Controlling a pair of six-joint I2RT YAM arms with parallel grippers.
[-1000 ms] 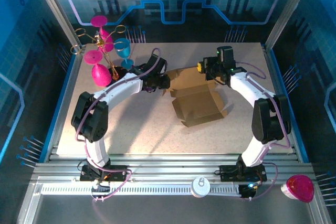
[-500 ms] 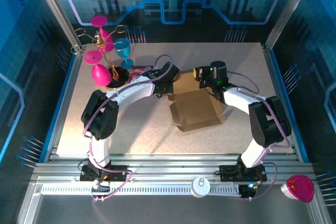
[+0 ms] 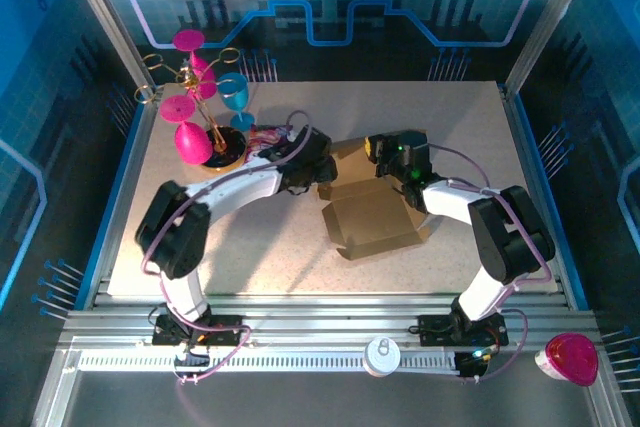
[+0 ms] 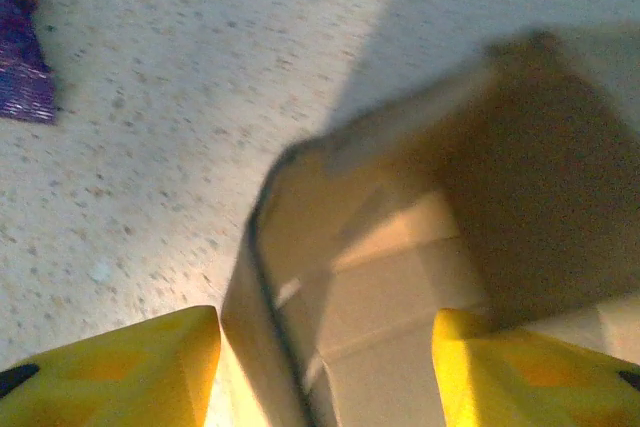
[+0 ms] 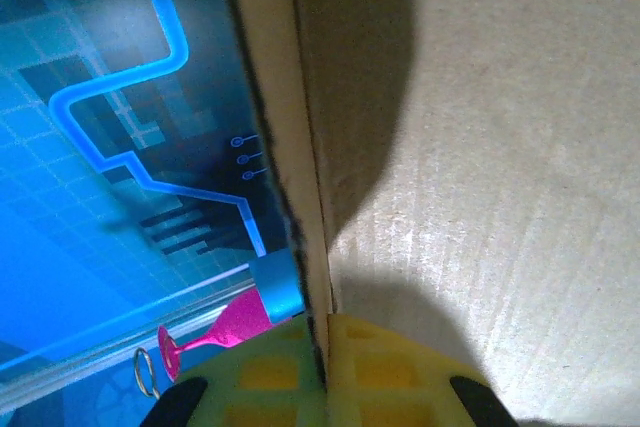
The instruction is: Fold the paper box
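I see the paper box (image 3: 375, 217) sitting near the middle of the table (image 3: 250, 247), a little right of centre, its tray open upward. My left gripper (image 4: 322, 319) stands spread, its yellow fingers (image 4: 120, 367) either side of the box's left wall (the wrist picture is blurred, so I cannot tell whether they touch it). My right gripper (image 5: 322, 337) is clamped on the edge of a cardboard panel at the box's far side. A purple snack packet (image 3: 265, 135) lies just behind the left wrist, beside the stand of pink and blue glasses (image 3: 200, 112).
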